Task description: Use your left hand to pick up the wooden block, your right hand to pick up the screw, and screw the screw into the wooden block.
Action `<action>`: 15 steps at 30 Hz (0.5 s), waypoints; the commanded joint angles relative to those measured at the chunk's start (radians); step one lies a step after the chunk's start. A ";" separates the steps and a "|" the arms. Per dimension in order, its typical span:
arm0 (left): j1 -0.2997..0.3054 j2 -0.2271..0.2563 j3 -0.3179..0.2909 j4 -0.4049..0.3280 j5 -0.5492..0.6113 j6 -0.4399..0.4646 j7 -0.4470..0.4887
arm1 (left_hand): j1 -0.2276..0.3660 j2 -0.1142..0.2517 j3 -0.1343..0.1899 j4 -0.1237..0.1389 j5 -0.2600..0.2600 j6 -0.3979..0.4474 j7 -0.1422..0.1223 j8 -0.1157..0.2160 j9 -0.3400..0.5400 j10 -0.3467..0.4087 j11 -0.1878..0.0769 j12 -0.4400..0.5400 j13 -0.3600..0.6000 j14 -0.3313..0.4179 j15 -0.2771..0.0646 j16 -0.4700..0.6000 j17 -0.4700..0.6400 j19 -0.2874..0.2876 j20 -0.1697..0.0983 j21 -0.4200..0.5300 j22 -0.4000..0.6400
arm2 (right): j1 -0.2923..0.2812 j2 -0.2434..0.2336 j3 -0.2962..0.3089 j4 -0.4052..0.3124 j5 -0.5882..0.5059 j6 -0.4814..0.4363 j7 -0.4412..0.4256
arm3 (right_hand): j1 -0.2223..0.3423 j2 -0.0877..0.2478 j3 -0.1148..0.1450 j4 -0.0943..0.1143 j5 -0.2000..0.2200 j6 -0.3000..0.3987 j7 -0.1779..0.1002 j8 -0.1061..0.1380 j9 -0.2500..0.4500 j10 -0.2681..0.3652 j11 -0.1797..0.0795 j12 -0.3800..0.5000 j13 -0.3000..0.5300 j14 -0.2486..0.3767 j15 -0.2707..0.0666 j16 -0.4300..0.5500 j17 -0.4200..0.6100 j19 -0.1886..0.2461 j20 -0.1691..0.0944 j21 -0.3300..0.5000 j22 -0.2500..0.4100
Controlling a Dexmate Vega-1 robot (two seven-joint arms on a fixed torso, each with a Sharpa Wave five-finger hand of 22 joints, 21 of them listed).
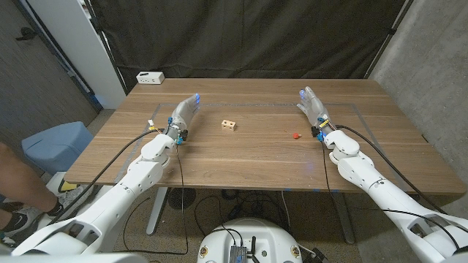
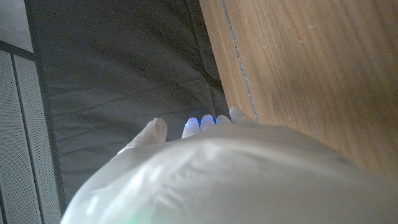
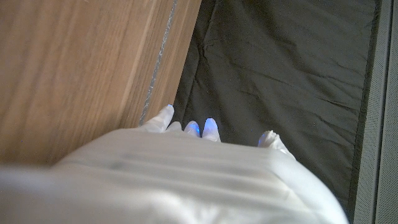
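Wooden table (image 1: 248, 157) across the head view, dark curtain (image 1: 248, 36) hanging behind its far edge and seen again in both wrist views past the fingertips. Left arm (image 1: 139, 172) in from the near left corner, right arm (image 1: 373, 175) from the near right corner, both cut off by the picture's lower edge. Left hand (image 1: 184, 113) over the table's left part, toward the far edge, fingers apart and stretched forward, nothing in it; raised well clear of the wood. In its own wrist view only a blurred pale back of the hand, with fingertips (image 2: 200, 124) glowing blue beyond it. Right hand (image 1: 313, 106) mirrored over the table's right part, likewise released, fingers spread, holding nothing; blurred the same way in the right wrist view, palm side hidden. White box (image 1: 151, 77) at the far left corner, details too small to read. Blue stool (image 1: 55, 142) on the floor beside the left edge, and part of a person's leg (image 1: 14, 183) cut off at the frame's left side. Block (image 1: 229, 125) lying free near the table's middle, slightly toward the far edge, dark holes on its faces, well apart from both hands. Screw (image 1: 295, 134) a tiny red speck right of the block, just inside the right hand; shape impossible to make out.
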State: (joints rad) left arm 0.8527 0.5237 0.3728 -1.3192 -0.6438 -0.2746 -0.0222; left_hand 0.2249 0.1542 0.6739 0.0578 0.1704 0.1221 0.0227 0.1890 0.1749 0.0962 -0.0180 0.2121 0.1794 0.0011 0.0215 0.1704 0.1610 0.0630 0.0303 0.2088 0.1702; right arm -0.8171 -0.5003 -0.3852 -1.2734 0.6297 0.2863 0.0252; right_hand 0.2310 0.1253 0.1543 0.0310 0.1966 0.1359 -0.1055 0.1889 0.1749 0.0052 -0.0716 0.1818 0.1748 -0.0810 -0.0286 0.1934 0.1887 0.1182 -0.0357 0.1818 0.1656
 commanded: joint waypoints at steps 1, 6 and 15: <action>-0.004 0.020 0.009 -0.021 0.022 0.022 0.008 | 0.010 0.016 0.005 -0.003 0.004 0.008 -0.003 0.002 0.002 0.010 -0.002 0.004 0.003 -0.002 0.011 0.004 0.002 0.007 0.004 -0.001 0.003 | 0.005 0.003 -0.005 0.002 -0.006 -0.005 -0.005 | 0.012 0.006 0.010 0.000 0.004 0.009 0.001 0.003 0.005 -0.002 -0.011 0.006 0.004 -0.007 -0.002 0.004 0.002 0.011 -0.001 0.007 0.002; -0.021 0.057 0.024 -0.051 0.074 0.055 0.024 | 0.013 0.012 0.005 -0.010 0.004 0.007 -0.009 0.000 0.002 0.010 -0.008 0.001 0.003 -0.010 0.014 0.001 0.002 0.001 0.008 -0.005 0.003 | 0.013 0.000 -0.008 0.005 -0.008 -0.018 -0.005 | 0.013 0.007 0.012 -0.001 0.004 0.009 0.002 0.002 0.005 -0.003 -0.012 0.005 0.004 -0.007 -0.001 0.003 0.001 0.011 -0.002 0.007 0.002; -0.032 0.099 0.043 -0.115 0.139 0.106 0.057 | 0.018 0.002 -0.001 -0.024 0.004 0.009 -0.026 -0.002 0.002 0.013 -0.030 -0.001 0.004 -0.023 0.037 -0.001 0.002 -0.014 0.015 -0.013 0.003 | 0.032 -0.012 -0.005 0.015 -0.011 -0.033 0.002 | 0.015 0.008 0.015 -0.003 0.004 0.008 0.003 0.001 0.005 -0.003 -0.012 0.005 0.005 -0.007 -0.002 0.003 0.001 0.012 -0.003 0.007 0.002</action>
State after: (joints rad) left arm 0.8347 0.5795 0.3968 -1.3756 -0.5693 -0.2201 0.0036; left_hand 0.2302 0.1596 0.6736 0.0408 0.1704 0.1279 0.0092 0.1890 0.1748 0.1049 -0.0343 0.2121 0.1792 -0.0200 0.0507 0.1704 0.1608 0.0538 0.0395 0.2022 0.1700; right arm -0.8025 -0.5011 -0.3913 -1.2674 0.6216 0.2703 0.0226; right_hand 0.2361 0.1305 0.1585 0.0269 0.1966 0.1395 -0.1019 0.1889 0.1747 0.0014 -0.0753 0.1818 0.1747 -0.0808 -0.0285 0.1934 0.1859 0.1181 -0.0356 0.1818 0.1654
